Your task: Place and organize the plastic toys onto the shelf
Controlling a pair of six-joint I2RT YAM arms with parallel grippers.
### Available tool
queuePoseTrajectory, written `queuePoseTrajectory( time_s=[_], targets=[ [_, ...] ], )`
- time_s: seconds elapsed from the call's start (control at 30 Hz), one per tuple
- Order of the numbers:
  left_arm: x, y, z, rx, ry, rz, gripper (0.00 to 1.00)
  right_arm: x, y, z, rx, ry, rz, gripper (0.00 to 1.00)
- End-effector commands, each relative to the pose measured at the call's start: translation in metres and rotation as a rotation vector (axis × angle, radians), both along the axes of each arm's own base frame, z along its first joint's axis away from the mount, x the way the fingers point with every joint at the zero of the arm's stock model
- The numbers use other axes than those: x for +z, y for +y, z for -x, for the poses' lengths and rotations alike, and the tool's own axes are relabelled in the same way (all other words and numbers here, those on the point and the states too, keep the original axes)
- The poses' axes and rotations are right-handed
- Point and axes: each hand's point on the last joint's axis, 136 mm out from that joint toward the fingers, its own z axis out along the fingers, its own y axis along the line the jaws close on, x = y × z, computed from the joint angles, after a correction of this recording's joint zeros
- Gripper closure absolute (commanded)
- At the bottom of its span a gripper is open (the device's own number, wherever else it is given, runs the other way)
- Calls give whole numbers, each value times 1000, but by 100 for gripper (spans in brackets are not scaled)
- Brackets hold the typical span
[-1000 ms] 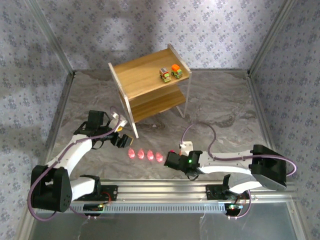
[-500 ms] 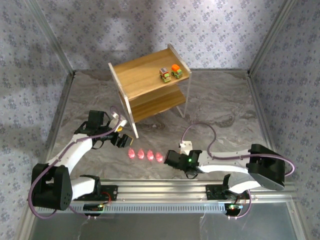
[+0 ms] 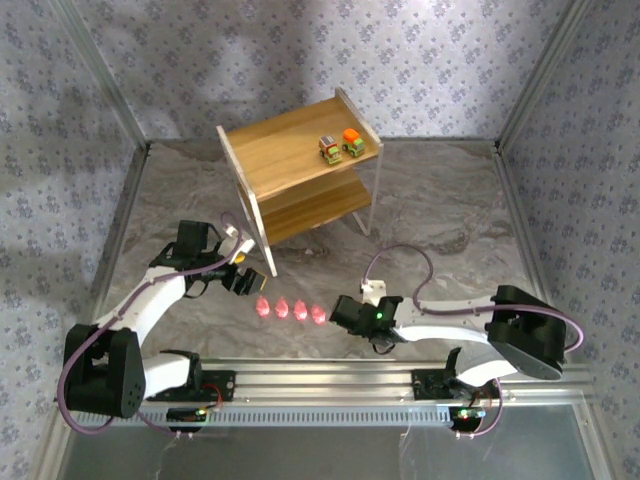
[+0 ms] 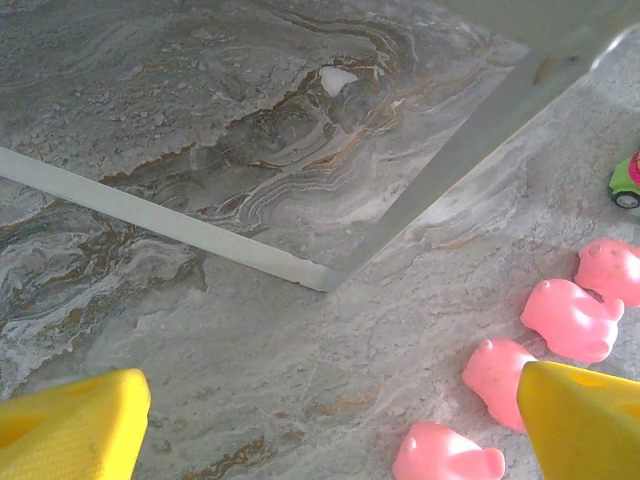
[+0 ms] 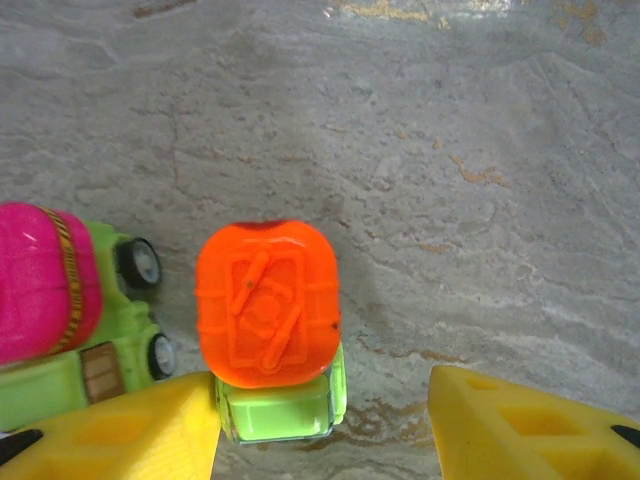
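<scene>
My right jaws stand part-open astride the orange-top car (image 5: 265, 320) on the surface (image 5: 480, 150), gripping nothing, aligned for pickup. My left jaws gape empty beside 4 pink figures (image 4: 568, 318). The shelf (image 3: 280, 150) holds 2 cars (image 3: 328, 148).

right wrist: pink-topped car (image 5: 45, 310) cut by left edge | left wrist: green car (image 4: 628, 180) cropped at right, one pink figure (image 4: 497, 368) partly behind yellow finger (image 4: 585, 425), another cut at bottom | top: shelf-top cars (image 3: 328, 148) too small for detail

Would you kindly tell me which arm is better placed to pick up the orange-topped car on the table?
Right arm: its open jaws flank the orange-topped car, while the left arm has its jaws beside the pink figures.
</scene>
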Motion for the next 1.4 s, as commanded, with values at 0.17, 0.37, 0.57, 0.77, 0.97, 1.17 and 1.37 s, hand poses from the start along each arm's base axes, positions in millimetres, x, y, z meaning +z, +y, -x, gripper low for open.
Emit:
queuePoseTrajectory(
  time_s=[0.17, 0.37, 0.57, 0.77, 0.97, 1.17, 1.37],
  targets=[
    [1, -3, 0, -11, -4, 2, 5, 4, -17, -3, 9, -4, 75, 42],
    [-1, -4, -1, -12, 2, 4, 5, 13, -8, -10, 64, -29, 18, 44],
    [1, -3, -1, -9, 0, 3, 5, 4, -5, -15, 98, -2, -3, 44],
    [1, -3, -2, -7, -1, 1, 5, 3, -4, -15, 108, 8, -13, 46],
    [-1, -3, -2, -7, 1, -2, 5, 10, 2, -4, 143, 5, -26, 47],
    [-1, -3, -3, -7, 0, 0, 5, 12, -5, 2, 134, 4, -1, 47],
    [-1, -3, -2, -8, 2, -1, 5, 5, -11, 4, 122, 7, 1, 47]
  ],
)
